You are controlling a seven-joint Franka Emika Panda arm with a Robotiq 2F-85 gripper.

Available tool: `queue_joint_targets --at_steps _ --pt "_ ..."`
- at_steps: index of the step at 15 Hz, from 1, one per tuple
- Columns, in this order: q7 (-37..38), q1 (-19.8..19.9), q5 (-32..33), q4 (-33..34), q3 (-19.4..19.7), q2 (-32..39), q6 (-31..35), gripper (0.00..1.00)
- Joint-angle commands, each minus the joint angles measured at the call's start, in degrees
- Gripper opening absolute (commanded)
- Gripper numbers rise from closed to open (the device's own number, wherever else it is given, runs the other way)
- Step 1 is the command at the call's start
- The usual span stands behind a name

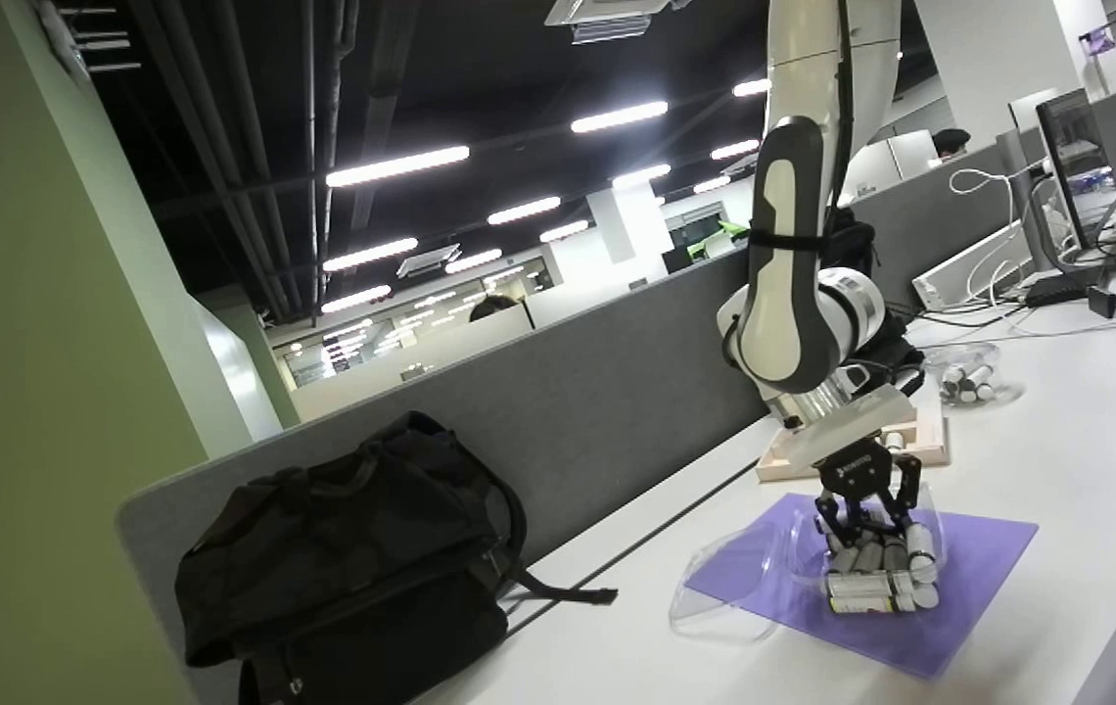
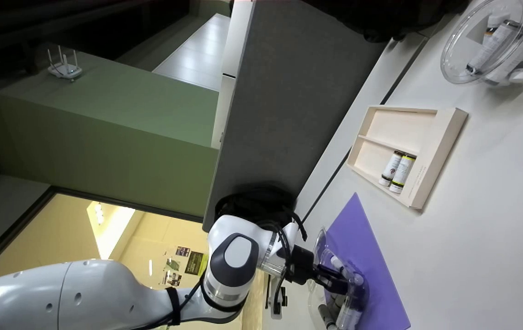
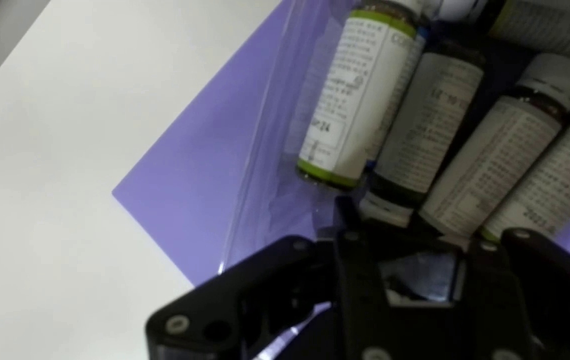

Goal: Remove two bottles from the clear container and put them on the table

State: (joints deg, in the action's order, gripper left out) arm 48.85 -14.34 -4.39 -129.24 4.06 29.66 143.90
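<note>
Small labelled bottles (image 3: 357, 95) lie crowded in a clear container (image 3: 259, 170) on a purple mat (image 1: 984, 550), atop the white tabletop (image 1: 1087, 460). The end effector (image 1: 873, 534) hangs among them, jaws nearly shut; whether it pinches one, I cannot tell from here. Best to grip a bottle mid-body, then lift straight out.

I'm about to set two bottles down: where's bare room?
The broadest bare patch of table borders the wooden tray and the purple mat; a smaller one separates backpack and clear plastic piece. Crowded: the clear container, where bottles lie packed close by the hand.
</note>
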Motion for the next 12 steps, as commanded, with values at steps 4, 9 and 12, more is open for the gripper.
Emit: queue_joint_targets --at_steps 4,9,12 --pt "-2.76 2.29 -1.98 -0.94 -2.84 -7.40 -7.86 0.03" --pt "-3.52 3.41 -2.87 -0.53 -3.85 -10.66 -11.00 0.03" --pt "-3.20 3.81 -3.07 -0.25 -3.97 -10.18 -12.38 0.39"
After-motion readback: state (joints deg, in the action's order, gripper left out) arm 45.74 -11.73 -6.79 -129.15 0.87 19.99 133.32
